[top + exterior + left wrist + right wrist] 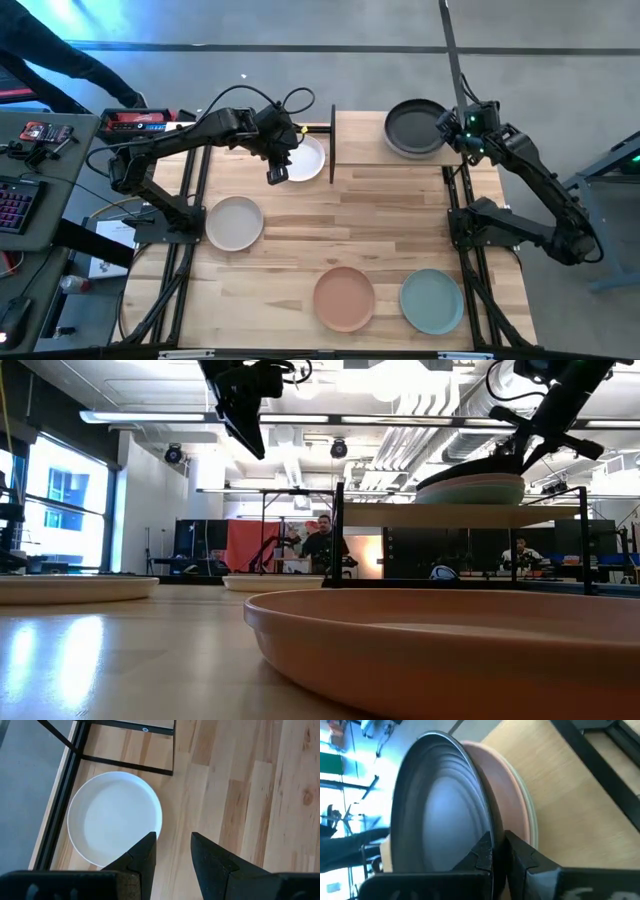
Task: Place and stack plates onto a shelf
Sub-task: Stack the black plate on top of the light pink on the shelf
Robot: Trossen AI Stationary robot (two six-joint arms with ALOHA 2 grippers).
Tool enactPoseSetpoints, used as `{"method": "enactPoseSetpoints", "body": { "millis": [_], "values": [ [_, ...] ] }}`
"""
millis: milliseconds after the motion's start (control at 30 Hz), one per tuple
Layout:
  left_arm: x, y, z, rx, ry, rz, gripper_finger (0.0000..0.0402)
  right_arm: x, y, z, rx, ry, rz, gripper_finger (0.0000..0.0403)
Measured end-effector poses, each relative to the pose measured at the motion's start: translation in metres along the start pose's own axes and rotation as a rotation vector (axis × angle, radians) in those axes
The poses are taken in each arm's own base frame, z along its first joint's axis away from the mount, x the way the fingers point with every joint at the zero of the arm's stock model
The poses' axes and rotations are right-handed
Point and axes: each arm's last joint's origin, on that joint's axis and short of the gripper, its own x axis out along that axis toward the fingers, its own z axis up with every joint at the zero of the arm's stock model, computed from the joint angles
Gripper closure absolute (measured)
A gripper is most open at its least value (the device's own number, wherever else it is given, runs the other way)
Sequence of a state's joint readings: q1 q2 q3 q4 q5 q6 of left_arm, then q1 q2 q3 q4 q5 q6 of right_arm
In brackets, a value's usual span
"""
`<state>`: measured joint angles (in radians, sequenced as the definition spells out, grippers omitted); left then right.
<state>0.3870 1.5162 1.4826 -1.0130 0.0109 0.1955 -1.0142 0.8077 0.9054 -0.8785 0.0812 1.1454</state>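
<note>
Right gripper [447, 127] jaws pinch the black plate [412, 127] rim; left gripper [277, 172] hangs apart above the white plate [306, 158].

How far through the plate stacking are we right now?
Done: a pink plate lies stacked on the shelf. In hand: the right gripper pinches the black plate on top. Left: white plate under the open left gripper, plus cream, terracotta, teal.

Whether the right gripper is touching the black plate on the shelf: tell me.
Touching. In the right wrist view the right gripper has its fingers closed on the rim of the black plate, which sits atop the stack on the shelf.
</note>
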Motion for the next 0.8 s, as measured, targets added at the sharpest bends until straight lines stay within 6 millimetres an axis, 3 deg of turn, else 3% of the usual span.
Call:
{"method": "enactPoseSetpoints", "body": {
  "millis": [367, 800],
  "values": [
    [0.0, 0.0, 0.0, -0.001, 0.0, 0.0, 0.0293, 0.009, 0.003, -0.001, -0.05, 0.044, -0.016, 0.0326],
    [0.0, 0.0, 0.0, -0.022, -0.001, -0.001, 0.0293, -0.012, 0.006, 0.001, -0.08, 0.076, 0.046, 0.0289]
  ]
}}
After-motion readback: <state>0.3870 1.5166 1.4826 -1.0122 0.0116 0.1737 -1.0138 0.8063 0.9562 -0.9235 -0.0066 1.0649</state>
